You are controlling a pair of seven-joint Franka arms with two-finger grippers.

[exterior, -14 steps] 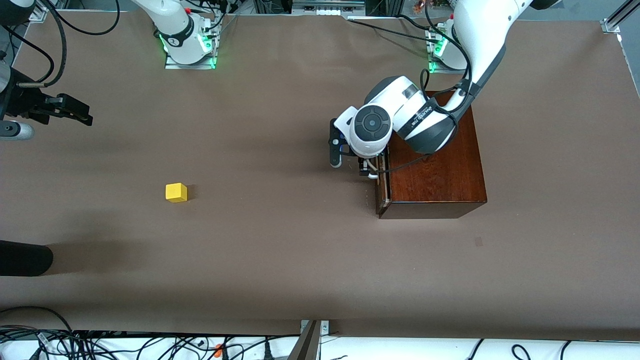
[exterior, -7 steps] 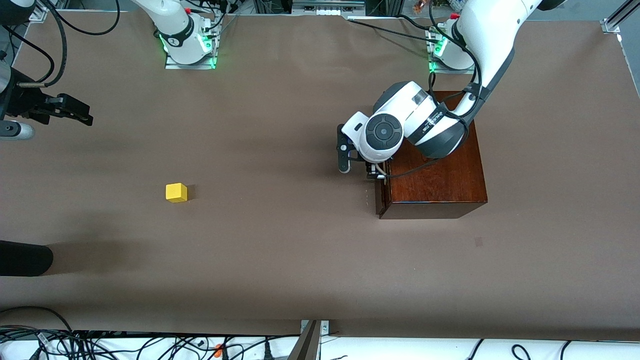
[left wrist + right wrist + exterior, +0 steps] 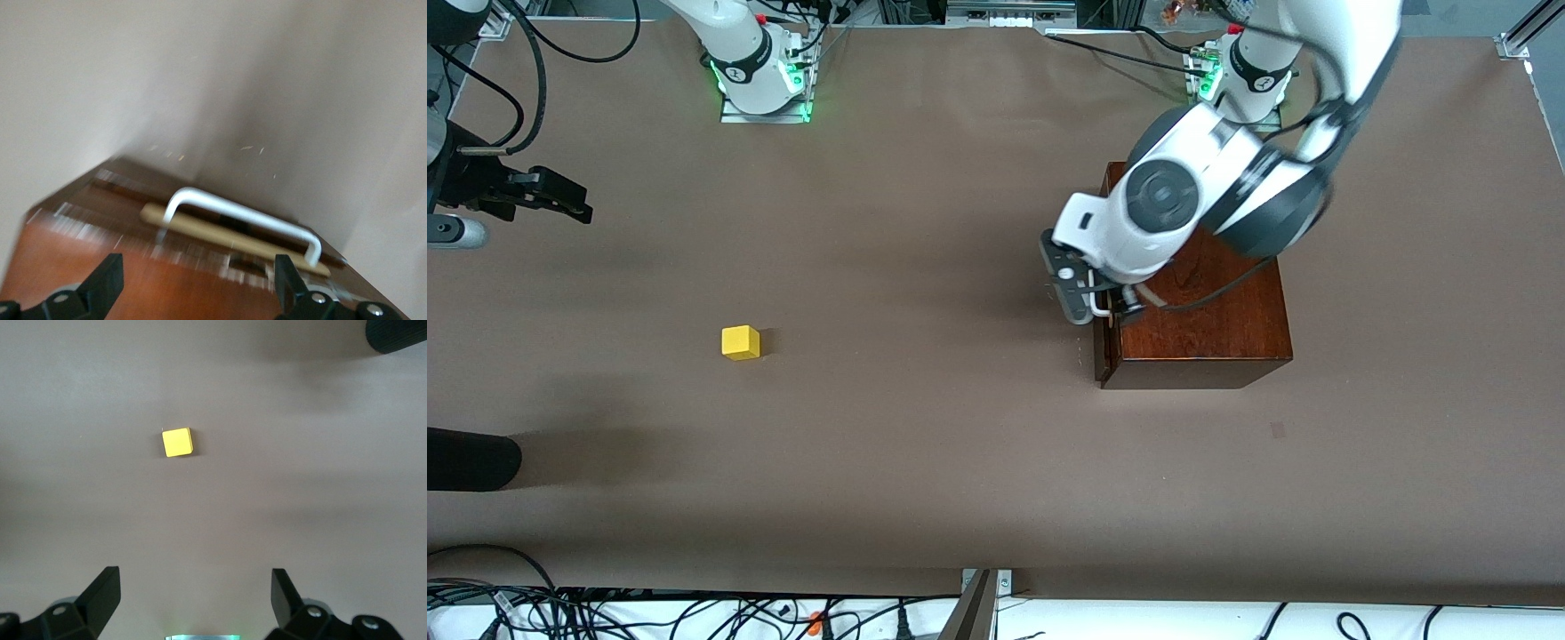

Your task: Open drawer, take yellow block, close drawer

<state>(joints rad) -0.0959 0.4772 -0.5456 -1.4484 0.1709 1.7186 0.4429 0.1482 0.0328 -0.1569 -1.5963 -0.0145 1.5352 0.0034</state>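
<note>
The dark reddish-brown wooden box (image 3: pixel 1209 311) stands at the left arm's end of the table. Its drawer (image 3: pixel 1104 342) is pushed in, and the white U-shaped handle (image 3: pixel 1096 304) faces the right arm's end. In the left wrist view the handle (image 3: pixel 240 217) shows with a thin pale strip of the drawer (image 3: pixel 213 232) under it. My left gripper (image 3: pixel 1113 308) hangs open and empty over the box's top by the drawer front; it also shows in its wrist view (image 3: pixel 197 287). The yellow block (image 3: pixel 741 342) lies on the table, apart from the box. My right gripper (image 3: pixel 569 197) waits open high up, off to one side of it (image 3: pixel 177 442).
A black rounded object (image 3: pixel 467 458) lies at the table's edge at the right arm's end, nearer to the front camera than the block; it also shows in the right wrist view (image 3: pixel 400 333). Brown table (image 3: pixel 925 427) spreads between block and box.
My left gripper has moved from in front of the drawer toward the box and risen over its front edge. The drawer has not visibly moved. The right arm and block have not moved.
</note>
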